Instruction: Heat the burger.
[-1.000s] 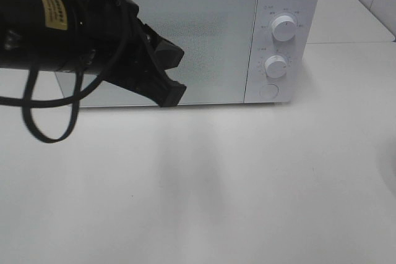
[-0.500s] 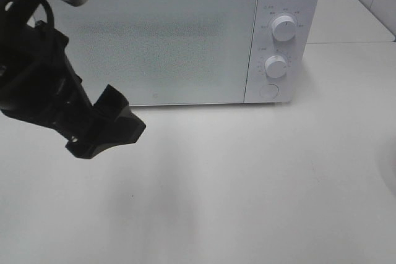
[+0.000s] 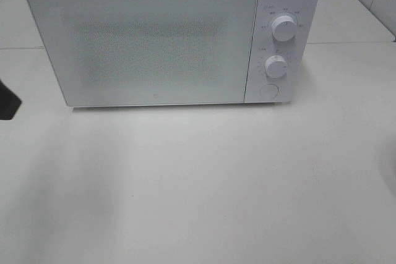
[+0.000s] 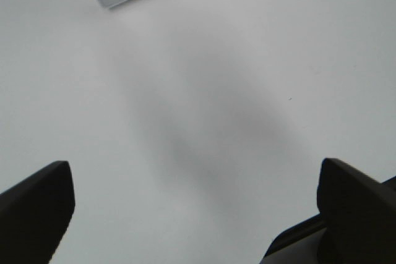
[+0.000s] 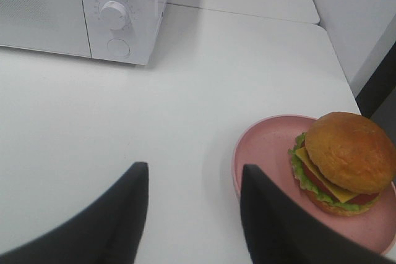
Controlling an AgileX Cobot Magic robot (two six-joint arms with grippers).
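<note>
**Burger waits on its plate, microwave door closed**

Nearest the right wrist camera, the right gripper (image 5: pixel 193 214) hangs over bare white table (image 5: pixel 124 122), its two dark fingers (image 5: pixel 120 221) parted and nothing between them. Just beyond, at about two to three o'clock from the gripper, the burger (image 5: pixel 343 162) sits on a pink plate (image 5: pixel 266 153), toward the plate's far side, untouched. Farther off, at eleven o'clock, stands the white microwave (image 5: pixel 93 4).

The left gripper (image 4: pixel 195 205) is released, its jaws spread wide over empty tabletop, holding nothing; a corner of the microwave shows beyond it.

From the high camera, the microwave (image 3: pixel 161 41) fills the twelve o'clock end of the table, door shut, with two dials (image 3: pixel 283 28) and a round button (image 3: pixel 268 91) down its right panel. A dark sliver of the left arm (image 3: pixel 7 102) shows at nine o'clock.
</note>
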